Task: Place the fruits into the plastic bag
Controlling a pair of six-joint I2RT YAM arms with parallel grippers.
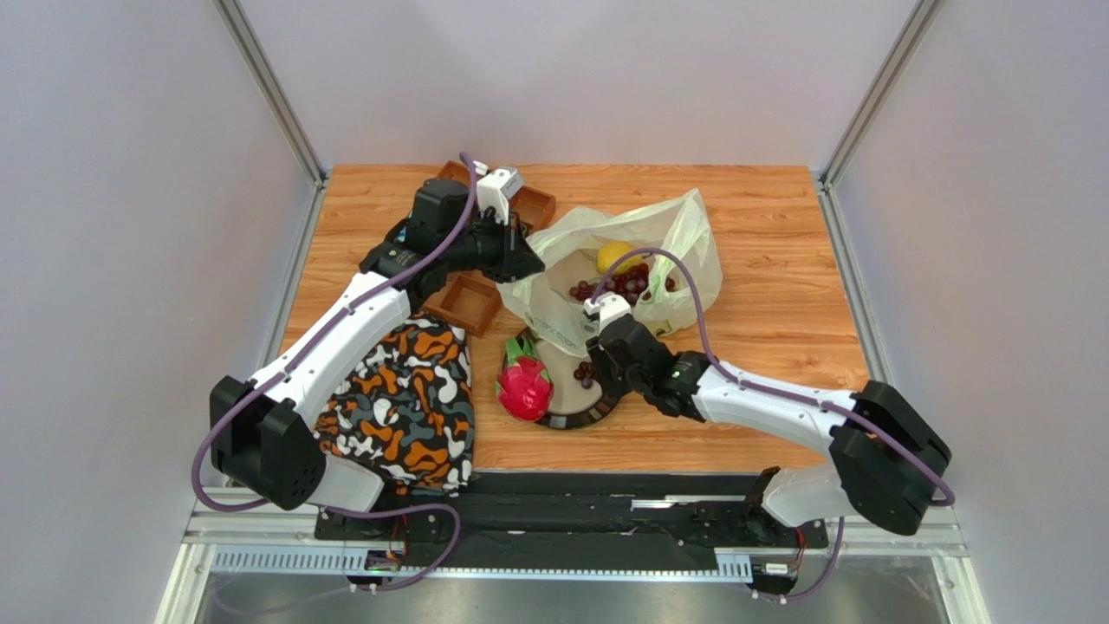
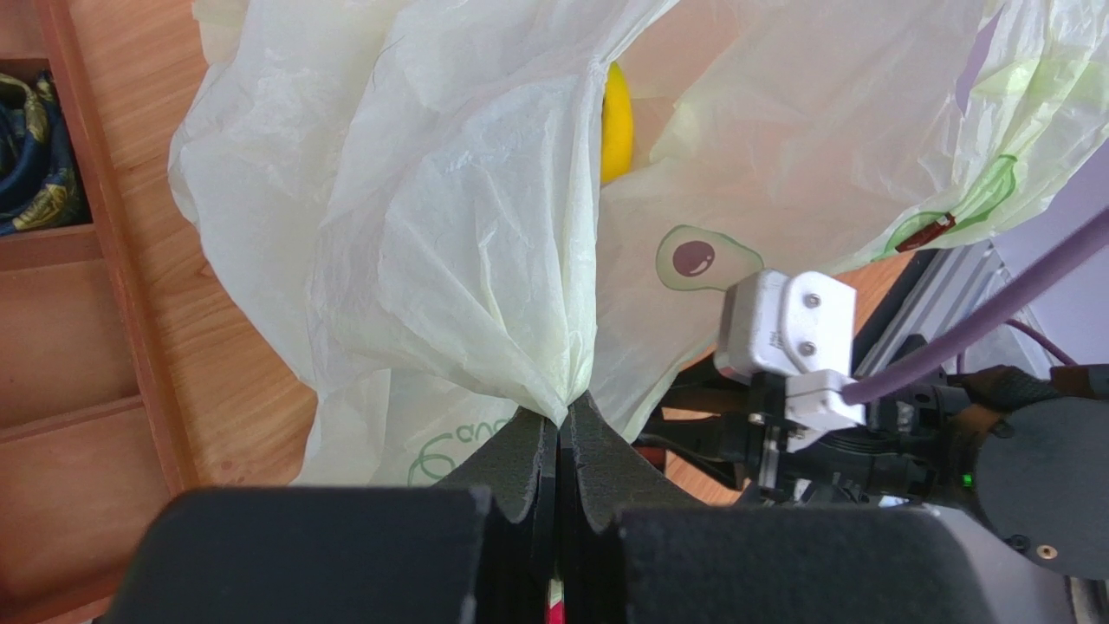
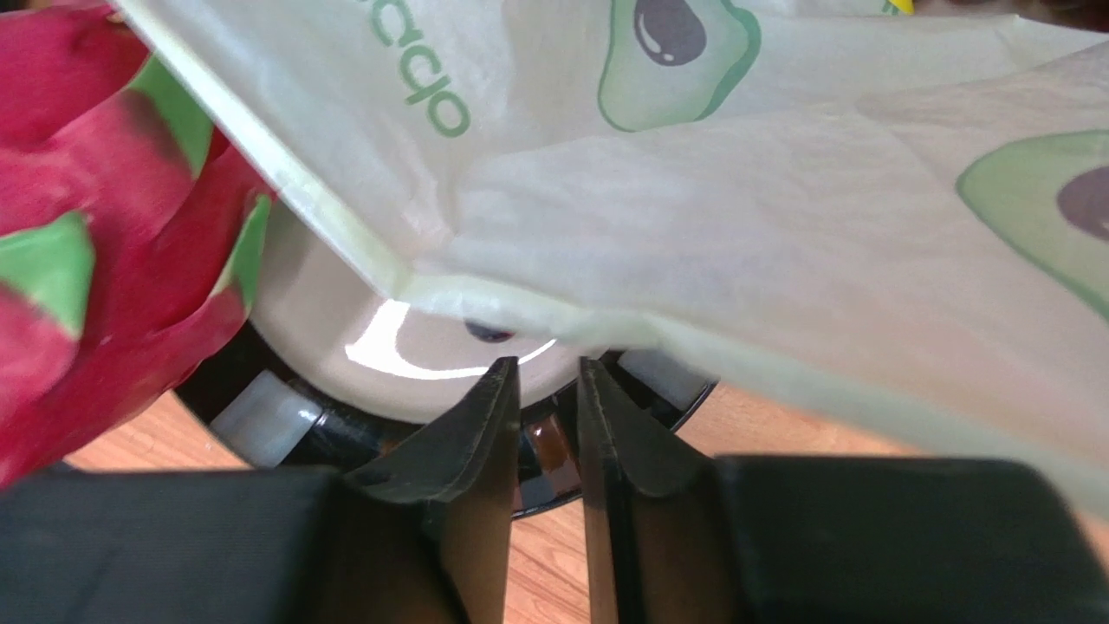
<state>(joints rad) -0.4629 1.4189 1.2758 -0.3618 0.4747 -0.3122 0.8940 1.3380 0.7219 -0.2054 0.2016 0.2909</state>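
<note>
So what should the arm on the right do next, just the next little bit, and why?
Probably raise the right tool toward the plastic bag and close its fingers. The dragon fruit lies on the plate, outside the plastic bag, while the left tool pinches the bag's film. The right tool's fingers stand narrowly apart, holding nothing.

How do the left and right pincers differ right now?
The left pincer is shut on a gathered fold of the plastic bag; the right pincer is slightly open and holds nothing. The left pincer is beside the bag; the right pincer points under it, at the plate rim. Both are black.
</note>
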